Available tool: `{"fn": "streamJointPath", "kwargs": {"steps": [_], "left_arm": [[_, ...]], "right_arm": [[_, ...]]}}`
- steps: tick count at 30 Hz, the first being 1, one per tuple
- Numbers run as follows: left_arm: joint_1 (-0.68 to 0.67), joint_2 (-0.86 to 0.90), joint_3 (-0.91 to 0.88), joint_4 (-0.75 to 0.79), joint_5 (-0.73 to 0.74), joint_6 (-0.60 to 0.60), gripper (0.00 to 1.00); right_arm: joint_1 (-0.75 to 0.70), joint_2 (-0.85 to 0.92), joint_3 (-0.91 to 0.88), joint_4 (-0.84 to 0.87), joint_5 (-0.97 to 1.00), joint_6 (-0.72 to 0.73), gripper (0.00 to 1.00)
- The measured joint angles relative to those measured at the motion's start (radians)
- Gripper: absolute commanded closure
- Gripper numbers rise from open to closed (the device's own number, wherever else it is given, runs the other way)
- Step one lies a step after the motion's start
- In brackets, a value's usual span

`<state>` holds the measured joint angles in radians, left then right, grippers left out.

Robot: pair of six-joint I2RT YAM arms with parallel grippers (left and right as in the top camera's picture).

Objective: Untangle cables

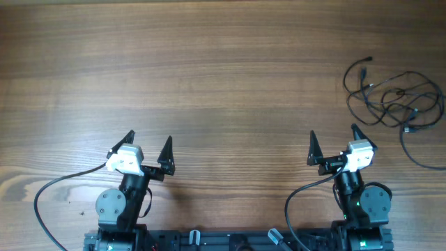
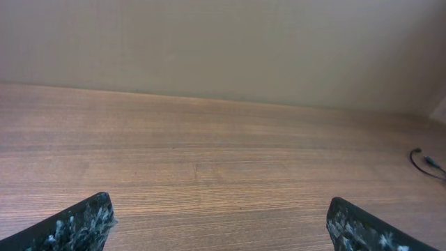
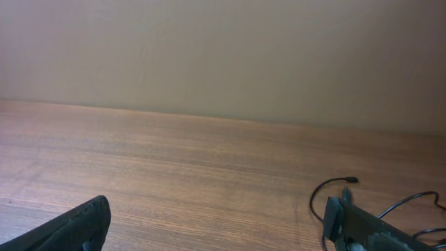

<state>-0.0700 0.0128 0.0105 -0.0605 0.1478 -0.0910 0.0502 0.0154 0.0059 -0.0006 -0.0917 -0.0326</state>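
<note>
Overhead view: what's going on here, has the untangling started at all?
Nothing is being handled yet. The cables lie in a loose tangle near the right edge of the table, untouched. The left gripper and the right gripper are both open and empty, close to the arms' bases. The right one is nearer the tangle but clearly apart from it.

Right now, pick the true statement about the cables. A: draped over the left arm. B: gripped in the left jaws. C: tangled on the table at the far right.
C: the cables lie in a loose tangle on the table, beyond the right arm, nothing touching them.
</note>
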Motion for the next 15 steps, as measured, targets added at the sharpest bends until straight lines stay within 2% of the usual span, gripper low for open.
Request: {"fn": "streamJointPath", "kwargs": {"steps": [5,15], "left_arm": [[-0.043,0.000,0.000,0.000,0.000,0.000,0.00],[-0.046,0.000,0.000,0.000,0.000,0.000,0.00]], "right_arm": [[0.000,0.000,0.000,0.000,0.000,0.000,0.00],[0.000,0.000,0.000,0.000,0.000,0.000,0.00]]}}
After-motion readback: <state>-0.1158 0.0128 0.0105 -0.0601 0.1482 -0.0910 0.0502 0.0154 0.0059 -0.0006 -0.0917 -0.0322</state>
